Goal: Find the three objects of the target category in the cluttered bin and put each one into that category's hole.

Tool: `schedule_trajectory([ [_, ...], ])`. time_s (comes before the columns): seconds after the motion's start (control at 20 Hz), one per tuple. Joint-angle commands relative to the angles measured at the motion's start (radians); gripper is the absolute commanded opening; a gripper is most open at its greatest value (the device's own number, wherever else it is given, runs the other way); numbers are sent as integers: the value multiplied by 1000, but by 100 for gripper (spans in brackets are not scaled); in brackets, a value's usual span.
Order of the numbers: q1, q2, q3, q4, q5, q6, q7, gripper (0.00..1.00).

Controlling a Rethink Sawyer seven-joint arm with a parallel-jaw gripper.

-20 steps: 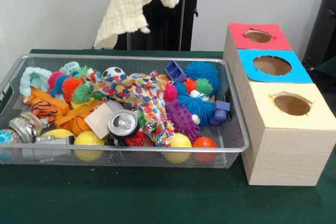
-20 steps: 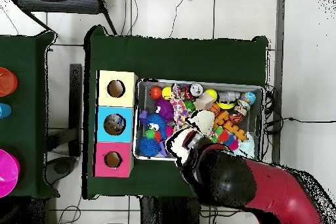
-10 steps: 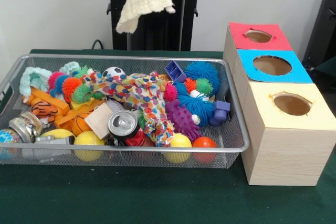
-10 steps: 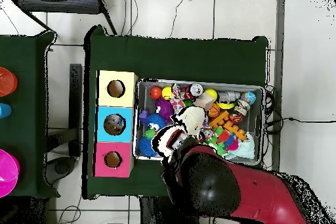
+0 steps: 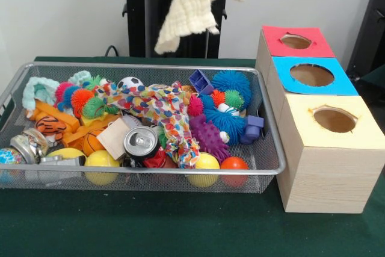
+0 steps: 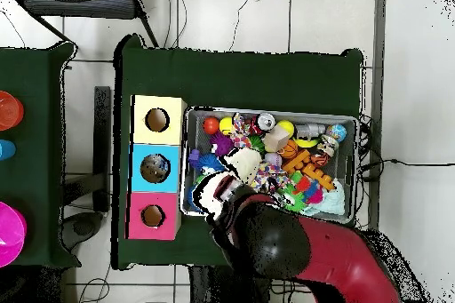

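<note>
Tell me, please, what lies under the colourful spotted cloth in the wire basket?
The spotted cloth drapes over the middle of the bin. At its edges a drink can, a purple spiky toy and a yellow ball show. Whatever lies directly beneath is covered.

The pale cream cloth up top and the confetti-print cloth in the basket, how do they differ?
The cream cloth is plain and hangs in the air above the bin; the confetti-print cloth is multicoloured and lies crumpled among the toys. Both are soft fabric.
</note>
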Motion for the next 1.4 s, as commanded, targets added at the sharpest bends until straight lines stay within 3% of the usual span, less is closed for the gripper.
schedule_trajectory([
  [0.05,-27,211,111,103,-12,-161,-61,0],
  [0.4,-27,282,132,98,-54,-216,-21,0],
  [0.95,-9,286,117,49,-143,-196,-46,0],
  [1.0,-14,289,127,44,-158,-179,-50,100],
  [1.4,-14,280,145,28,-180,-168,-46,100],
])
